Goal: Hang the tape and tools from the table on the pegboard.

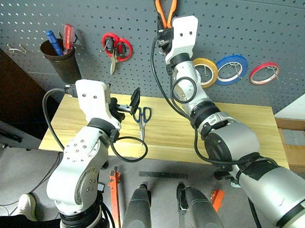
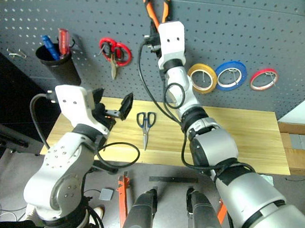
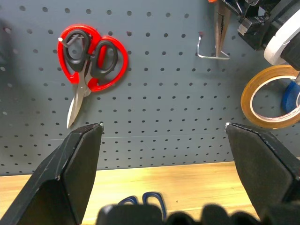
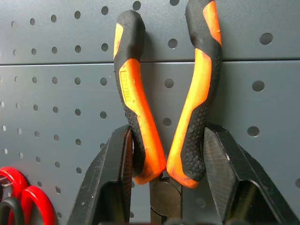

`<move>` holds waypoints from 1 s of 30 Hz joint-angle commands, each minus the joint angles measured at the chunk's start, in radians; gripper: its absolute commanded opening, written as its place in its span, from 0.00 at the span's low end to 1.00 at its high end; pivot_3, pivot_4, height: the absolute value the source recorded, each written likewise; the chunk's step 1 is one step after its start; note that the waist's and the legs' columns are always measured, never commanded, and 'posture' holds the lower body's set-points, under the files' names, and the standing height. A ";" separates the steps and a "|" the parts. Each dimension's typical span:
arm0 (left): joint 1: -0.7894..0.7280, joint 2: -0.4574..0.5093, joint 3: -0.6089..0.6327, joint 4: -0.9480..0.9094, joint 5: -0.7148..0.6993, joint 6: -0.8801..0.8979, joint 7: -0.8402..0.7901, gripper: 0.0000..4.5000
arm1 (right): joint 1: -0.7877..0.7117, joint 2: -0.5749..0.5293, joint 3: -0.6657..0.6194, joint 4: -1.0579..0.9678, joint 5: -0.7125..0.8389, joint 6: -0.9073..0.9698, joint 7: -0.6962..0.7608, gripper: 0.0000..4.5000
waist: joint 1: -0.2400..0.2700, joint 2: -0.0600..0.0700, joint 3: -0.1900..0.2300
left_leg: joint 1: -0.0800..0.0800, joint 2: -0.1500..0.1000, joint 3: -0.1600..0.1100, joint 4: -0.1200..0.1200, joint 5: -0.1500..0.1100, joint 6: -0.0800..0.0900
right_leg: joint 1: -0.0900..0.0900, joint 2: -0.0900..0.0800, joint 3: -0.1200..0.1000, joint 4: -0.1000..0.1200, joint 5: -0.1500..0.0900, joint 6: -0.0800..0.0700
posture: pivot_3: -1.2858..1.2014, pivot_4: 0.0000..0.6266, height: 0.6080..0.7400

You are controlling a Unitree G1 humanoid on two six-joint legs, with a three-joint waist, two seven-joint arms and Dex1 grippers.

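Right hand (image 4: 166,154) raised, fingers clamped; left hand (image 3: 164,140) low, spread wide.

A grey floor (image 1: 19,168) is seen below, and a cardboard box (image 1: 296,144) is set at the right edge.

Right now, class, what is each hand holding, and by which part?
The right hand clamps the pliers by the lower ends of the handles, near the pivot. The left hand is open, holding nothing.

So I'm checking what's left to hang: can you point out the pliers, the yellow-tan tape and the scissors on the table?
pliers (image 4: 197,108): right wrist view, on one orange-and-black handle.
yellow-tan tape (image 1: 211,73): left eye view, on the ring's right band.
scissors (image 2: 145,128): right eye view, near the pivot, below the dark handles.
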 commanded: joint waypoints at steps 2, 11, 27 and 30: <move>0.001 0.007 0.028 -0.075 -0.021 0.028 0.007 1.00 | -0.019 0.001 0.010 -0.005 -0.027 -0.061 -0.023 0.41 | 0.000 0.000 0.000 | 0.000 0.000 0.000 0.000 0.000 0.000 | 0.000 0.000 0.000 0.000 0.000 0.000 | 0.66 0.50 1.00; 0.004 0.007 0.046 -0.108 -0.037 0.082 0.011 1.00 | 0.108 0.020 0.032 -0.024 -0.048 -0.089 -0.014 0.41 | 0.003 0.001 0.001 | 0.000 0.000 -0.003 -0.002 0.000 0.000 | 0.000 0.000 0.000 0.000 -0.001 -0.002 | 0.66 0.52 1.00; -0.024 0.005 0.026 -0.041 -0.031 0.024 0.002 1.00 | 0.198 -0.004 0.085 -0.071 -0.086 -0.074 0.037 0.72 | -0.001 0.002 0.002 | 0.000 0.000 -0.004 -0.002 0.000 -0.001 | 0.000 0.000 -0.001 0.000 -0.002 -0.003 | 0.64 0.50 1.00; -0.023 0.008 0.026 -0.031 -0.031 0.009 0.000 1.00 | 0.213 -0.008 0.088 -0.080 -0.083 -0.081 0.049 0.96 | -0.001 0.002 0.002 | 0.000 0.000 -0.005 -0.002 0.001 -0.001 | 0.000 0.000 -0.001 0.000 -0.002 -0.003 | 0.64 0.48 1.00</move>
